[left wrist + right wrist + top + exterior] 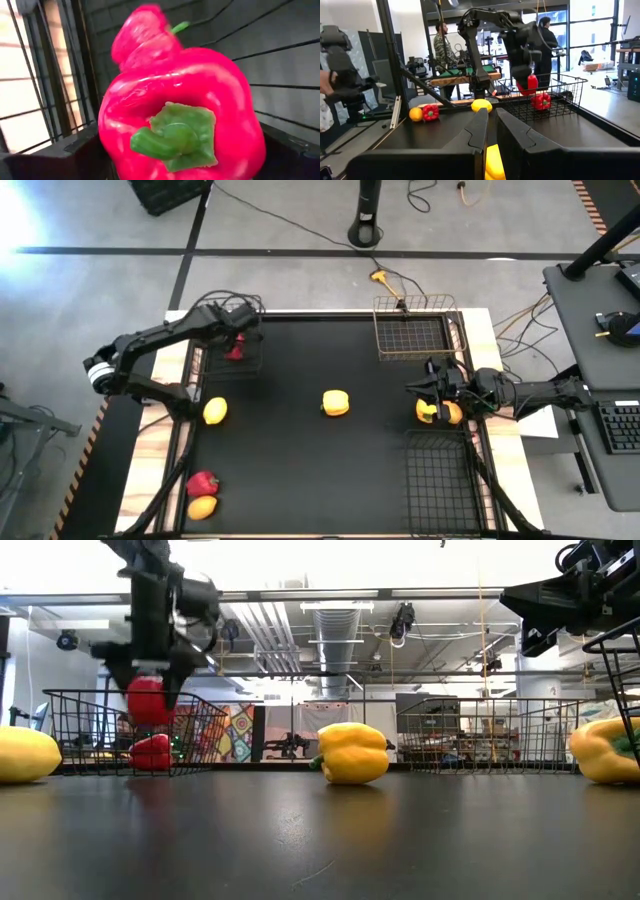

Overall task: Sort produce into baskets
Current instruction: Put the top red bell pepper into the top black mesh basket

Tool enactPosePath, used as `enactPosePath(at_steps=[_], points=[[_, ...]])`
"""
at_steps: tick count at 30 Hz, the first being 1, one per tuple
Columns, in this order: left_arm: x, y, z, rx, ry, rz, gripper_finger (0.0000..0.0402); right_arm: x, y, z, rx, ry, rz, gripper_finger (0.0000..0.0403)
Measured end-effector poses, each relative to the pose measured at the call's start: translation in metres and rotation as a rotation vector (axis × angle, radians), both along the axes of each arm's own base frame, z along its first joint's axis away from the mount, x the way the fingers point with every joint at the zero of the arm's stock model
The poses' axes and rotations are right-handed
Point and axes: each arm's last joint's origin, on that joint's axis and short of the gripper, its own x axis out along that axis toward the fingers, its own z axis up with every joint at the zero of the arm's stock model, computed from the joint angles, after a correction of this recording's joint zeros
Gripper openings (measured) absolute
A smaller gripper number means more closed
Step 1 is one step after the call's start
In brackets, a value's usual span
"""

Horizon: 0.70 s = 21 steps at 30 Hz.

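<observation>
My left gripper (150,675) is shut on a red bell pepper (148,700) over the far-left black wire basket (232,350). A second red pepper (152,752) lies in that basket, and shows behind the held one in the left wrist view (140,37). My right gripper (428,392) hangs with its fingers almost together, empty, above a yellow pepper (428,412) and an orange fruit (453,414). Another yellow pepper (335,402) lies on its side at mid-table. The tan basket (415,330) stands far right, and a black basket (440,475) near right. My left gripper pinches the red pepper's sides (107,135) between its two fingers (75,152), coming from above and pointing down. The pepper's green stem end (175,135) faces up toward the wrist. The pepper hangs below the fingers, clear of the basket floor and above the pepper lying there.
A yellow fruit (215,411) lies left of centre. A red pepper (202,482) and a citrus fruit (202,507) lie at the near left corner. People stand in the room beyond the table (440,45). Bare black tabletop (300,470) lies between the baskets.
</observation>
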Motion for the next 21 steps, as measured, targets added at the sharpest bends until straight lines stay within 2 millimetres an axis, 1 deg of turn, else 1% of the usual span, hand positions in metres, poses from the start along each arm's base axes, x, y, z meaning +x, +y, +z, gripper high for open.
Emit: enactPosePath(at_steps=[4,12,21], points=[[-0.011,0.002,-0.019,-0.035,0.035,0.038,0.0343,0.000,0.000,0.000,0.000,0.000,0.000,0.0029],[-0.015,0.002,-0.043,-0.027,0.021,0.034,0.0343,0.000,0.000,0.000,0.000,0.000,0.000,0.0029],[-0.024,0.008,-0.054,-0.022,0.012,0.096,0.0343,0.000,0.000,0.000,0.000,0.000,0.000,0.0029]])
